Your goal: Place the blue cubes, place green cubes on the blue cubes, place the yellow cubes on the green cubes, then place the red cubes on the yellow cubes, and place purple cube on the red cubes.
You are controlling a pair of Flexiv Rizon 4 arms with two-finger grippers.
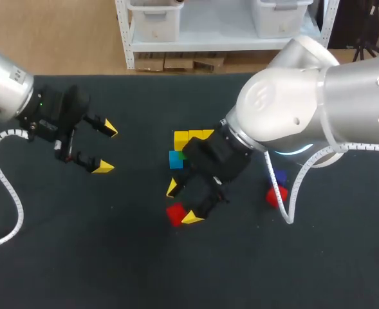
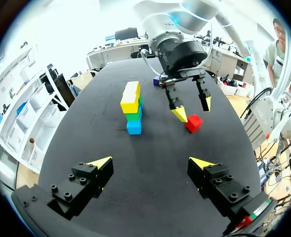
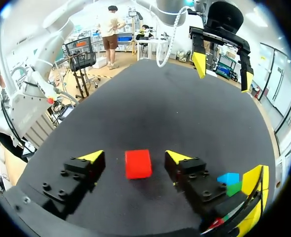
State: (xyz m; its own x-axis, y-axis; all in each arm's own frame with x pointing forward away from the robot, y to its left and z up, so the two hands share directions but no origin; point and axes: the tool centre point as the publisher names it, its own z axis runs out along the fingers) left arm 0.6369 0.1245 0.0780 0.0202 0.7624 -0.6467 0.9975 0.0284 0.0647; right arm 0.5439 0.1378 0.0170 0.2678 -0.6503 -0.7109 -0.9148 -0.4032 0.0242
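Beside the stack (image 2: 132, 108), our right gripper (image 1: 182, 203) – fingers wide – straddles a red cube (image 3: 138, 163) without touching; our left gripper (image 1: 107, 147) gapes empty.

Table (image 1: 112, 270): plain matte black.
Stack: blue cube (image 2: 134, 127) lowest, green cube (image 2: 133, 116) over it, yellow cubes (image 2: 130, 101) on top.
Red cube (image 3: 138, 163): solid bright red. Second red cube (image 1: 275, 196) at right, purple cube (image 1: 279, 177) just beyond it.
Left gripper (image 1: 106, 147) and right gripper (image 1: 182, 203): black, yellow tips.
Left arm (image 1: 2, 84), right arm (image 1: 292, 96): silver-grey.
Cable (image 1: 9, 206): white, ribbed.
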